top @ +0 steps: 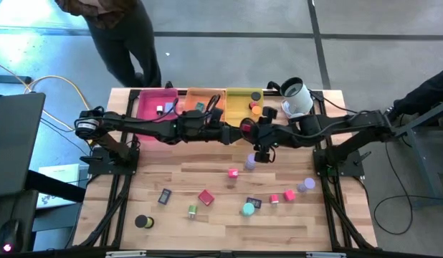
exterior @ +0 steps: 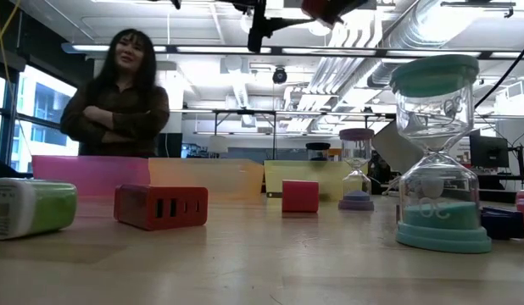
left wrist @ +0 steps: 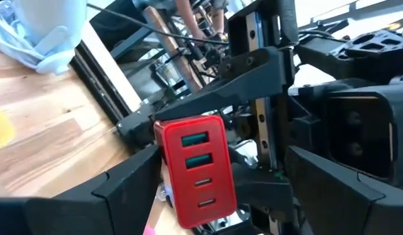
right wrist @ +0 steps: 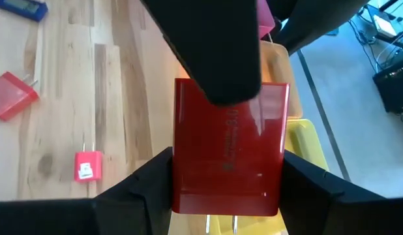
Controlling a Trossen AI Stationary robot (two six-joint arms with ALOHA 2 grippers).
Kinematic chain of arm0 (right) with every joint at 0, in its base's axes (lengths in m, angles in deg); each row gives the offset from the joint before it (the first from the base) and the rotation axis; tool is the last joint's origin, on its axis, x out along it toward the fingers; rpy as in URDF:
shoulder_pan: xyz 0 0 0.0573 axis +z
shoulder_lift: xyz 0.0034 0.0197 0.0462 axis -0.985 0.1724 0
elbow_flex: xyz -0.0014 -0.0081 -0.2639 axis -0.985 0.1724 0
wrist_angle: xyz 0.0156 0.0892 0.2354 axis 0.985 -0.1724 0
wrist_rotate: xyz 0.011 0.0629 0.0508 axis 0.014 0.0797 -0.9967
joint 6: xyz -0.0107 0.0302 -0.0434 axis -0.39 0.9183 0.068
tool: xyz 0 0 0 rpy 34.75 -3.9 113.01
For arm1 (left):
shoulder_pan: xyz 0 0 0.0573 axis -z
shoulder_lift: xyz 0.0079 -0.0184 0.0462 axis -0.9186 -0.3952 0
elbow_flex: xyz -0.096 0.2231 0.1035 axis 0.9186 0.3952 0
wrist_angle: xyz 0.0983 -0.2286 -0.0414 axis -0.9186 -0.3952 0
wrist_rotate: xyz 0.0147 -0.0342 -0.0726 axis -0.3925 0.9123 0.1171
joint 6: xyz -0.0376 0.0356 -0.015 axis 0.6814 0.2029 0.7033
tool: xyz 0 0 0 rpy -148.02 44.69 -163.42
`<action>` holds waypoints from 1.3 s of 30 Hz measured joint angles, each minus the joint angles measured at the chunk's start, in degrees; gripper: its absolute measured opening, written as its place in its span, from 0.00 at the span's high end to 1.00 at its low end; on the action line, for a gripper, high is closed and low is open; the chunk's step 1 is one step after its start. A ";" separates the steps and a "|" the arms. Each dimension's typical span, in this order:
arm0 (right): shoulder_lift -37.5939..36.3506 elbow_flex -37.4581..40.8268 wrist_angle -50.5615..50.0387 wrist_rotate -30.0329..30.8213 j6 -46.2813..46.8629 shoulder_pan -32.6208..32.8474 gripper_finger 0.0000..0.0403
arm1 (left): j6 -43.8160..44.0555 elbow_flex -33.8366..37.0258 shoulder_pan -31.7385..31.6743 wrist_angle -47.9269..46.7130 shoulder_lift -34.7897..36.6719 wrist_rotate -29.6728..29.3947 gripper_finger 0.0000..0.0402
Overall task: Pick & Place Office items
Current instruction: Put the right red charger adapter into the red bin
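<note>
A red charger block (top: 246,127) hangs high over the table's middle, in front of the trays, between my two grippers. Its port end (left wrist: 196,163) faces my left wrist and its prongs (right wrist: 221,225) face my right wrist. My right gripper (right wrist: 227,196) comes from the table's right, slanting down, and is shut on it. My left gripper (left wrist: 221,196) comes level from the left and stands open around the charger's port end. Several office items lie on the near half of the table, among them a pink cube (top: 232,173), a second red charger (top: 206,197) and a teal hourglass (top: 248,208). My right gripper pinches the charger's two narrow sides (right wrist: 179,189) between its two fingers, at the prong end. The fingers slant down from the table's right and lie along the charger. It is lifted clear of the table. My left gripper has one finger (right wrist: 214,59) over the charger's broad face; I cannot tell whether it touches.
Pink (top: 158,104), orange (top: 203,100) and yellow (top: 244,100) trays line the far edge, with a white device (top: 297,99) to their right. A person (exterior: 118,102) stands behind the table. A black-capped item stands on the near left (top: 157,172).
</note>
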 joint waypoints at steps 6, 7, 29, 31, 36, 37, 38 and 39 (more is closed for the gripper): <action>0.75 -0.04 0.32 0.08 -0.10 0.04 0.50 | -1.43 0.02 -0.02 -0.55 -0.02 0.29 0.26; 0.66 -0.04 0.15 -0.06 0.12 0.04 0.50 | -1.46 0.02 0.03 -0.84 -0.02 0.40 0.27; 0.72 0.07 0.26 -2.59 -0.78 0.06 0.31 | -1.64 -0.24 0.20 -4.52 0.14 2.21 0.73; 0.70 0.07 0.20 -2.71 -0.92 0.06 0.29 | -1.64 -0.24 0.20 -4.87 0.15 2.82 0.73; -0.30 0.11 0.00 -3.89 -1.19 0.10 0.27 | -2.61 -0.24 0.09 -6.25 0.15 3.14 0.73; -0.67 0.09 0.02 -3.87 -1.23 0.11 0.27 | -3.48 -0.24 0.05 -6.49 0.15 3.01 0.73; -1.31 0.09 -0.21 -3.92 -1.27 0.16 0.27 | -4.19 -0.24 0.04 -6.74 0.13 2.93 0.73; -1.98 0.09 -0.61 -3.93 -1.27 0.54 0.27 | -4.64 -0.24 0.04 -6.96 0.15 2.69 0.73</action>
